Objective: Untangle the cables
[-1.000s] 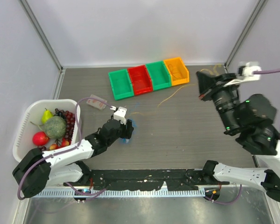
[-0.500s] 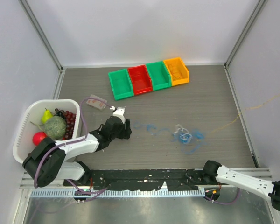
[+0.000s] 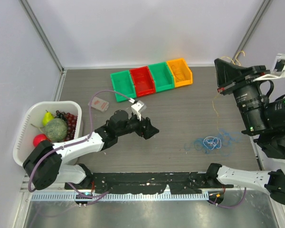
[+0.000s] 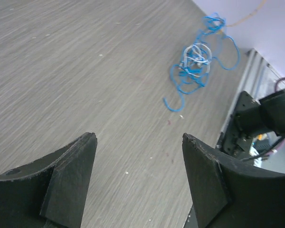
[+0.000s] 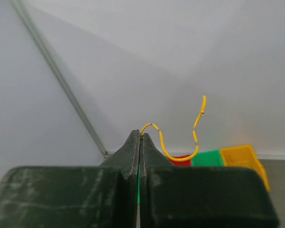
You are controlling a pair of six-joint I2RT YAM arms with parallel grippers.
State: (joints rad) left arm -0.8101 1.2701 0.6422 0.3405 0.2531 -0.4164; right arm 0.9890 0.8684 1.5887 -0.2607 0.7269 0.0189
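Raised at the far right, the right gripper (image 5: 140, 135) is pressed together on the thin orange-yellow wire (image 5: 179, 160), which hangs toward the thin blue wire tangle (image 3: 211, 142) on the grey wood-grain surface (image 3: 180, 109), near right. The left gripper (image 4: 137, 137) hovers spread and empty to its left. It would be best to pin the blue tangle before lifting further, lest it drag. Only the left wrist view resolves the whitish wire loops (image 4: 195, 53) inside it; the overhead view shows the hanging strand.

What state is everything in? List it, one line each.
left gripper, open, empty, over the table
right gripper, shut on yellow cable, raised
yellow cable, lifted, hanging down
blue cable, tangled heap on the table
white cable, coiled in the blue heap
basket, holds fruit
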